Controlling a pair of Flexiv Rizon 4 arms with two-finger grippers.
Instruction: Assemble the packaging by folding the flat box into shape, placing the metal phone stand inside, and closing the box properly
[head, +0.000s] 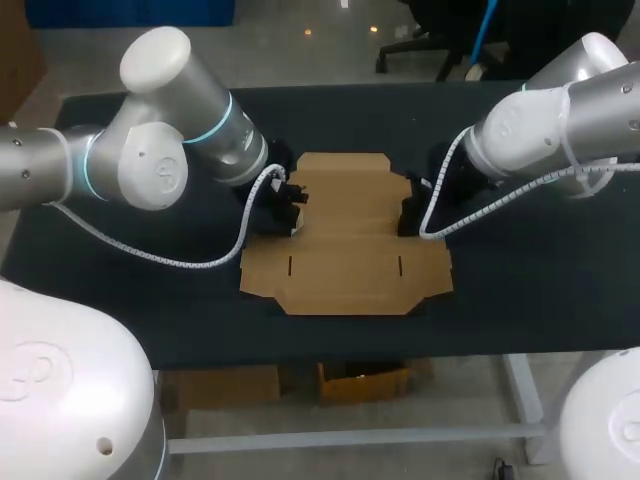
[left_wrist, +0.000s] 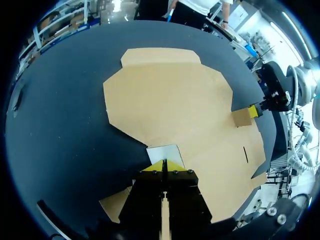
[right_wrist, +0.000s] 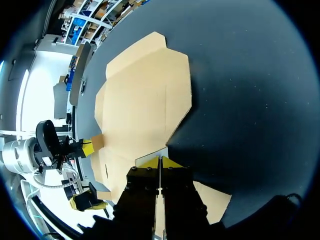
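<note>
One flat brown cardboard box (head: 345, 250) lies unfolded on the dark counter (head: 530, 290), with two tools at its sides.
The left tool (left_wrist: 164, 165) is clenched on the left side flap (left_wrist: 165, 151); the right tool (right_wrist: 160, 161) is clenched on the right side flap (left_wrist: 242, 117); each tool holds one flap; the box's other panels lie flat.

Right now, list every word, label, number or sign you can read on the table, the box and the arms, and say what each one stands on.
No text can be read in any view.
cardboard box: plain brown, with no print or label showing.
left arm: a faint round raised mark on its joint, too faint to read.
table: plain dark surface, no markings.
</note>
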